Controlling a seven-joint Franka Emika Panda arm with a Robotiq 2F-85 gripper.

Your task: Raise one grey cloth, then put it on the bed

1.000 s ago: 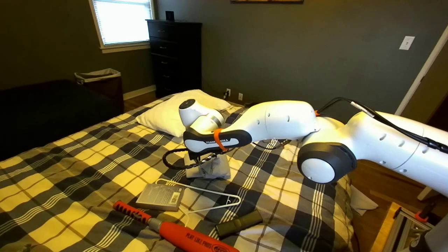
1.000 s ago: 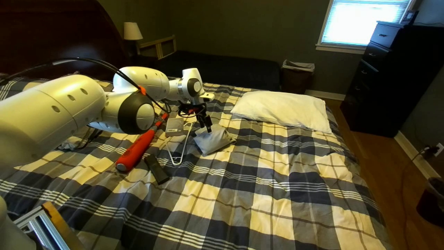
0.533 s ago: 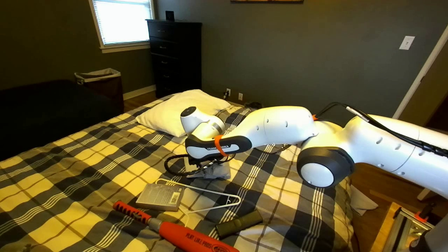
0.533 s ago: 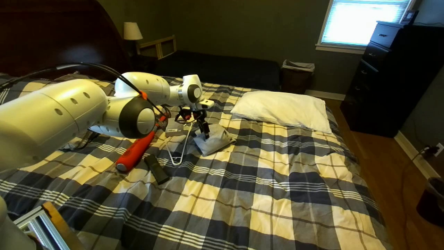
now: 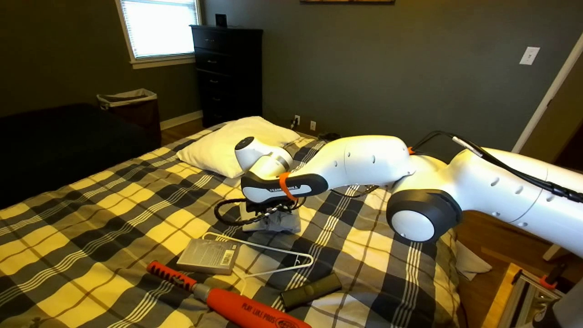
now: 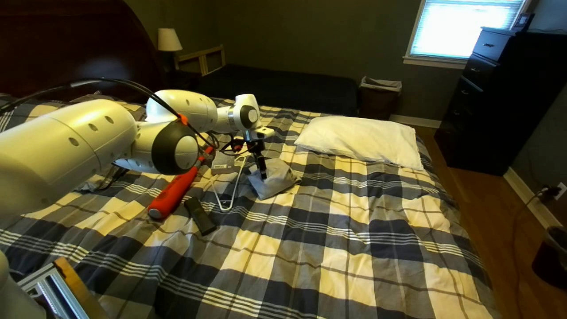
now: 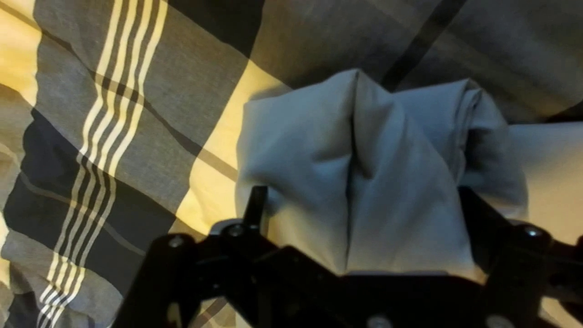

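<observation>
**On a plaid bed (image 6: 345, 248), grey cloth (image 7: 300, 136) between wide-set fingers (image 7: 256, 202)**

My gripper (image 7: 363, 196) straddles a bunched fold of the grey cloth, fingers well apart, in the wrist view. In both exterior views a white pillow (image 6: 361, 139) lies on the rumpled bed near the grey cloth, as do a book (image 5: 207, 256) and a red bat (image 5: 246, 308) (lettered "PLAY LIKE PROS"). A black dresser (image 5: 230, 77) stands beside a bright window (image 5: 161, 29), against dark walls (image 5: 410, 82).

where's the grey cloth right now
In an exterior view, the grey cloth lies on the bed near the picture's middle, by the end effector, between the hanger at left and the pillow at upper right.
</observation>
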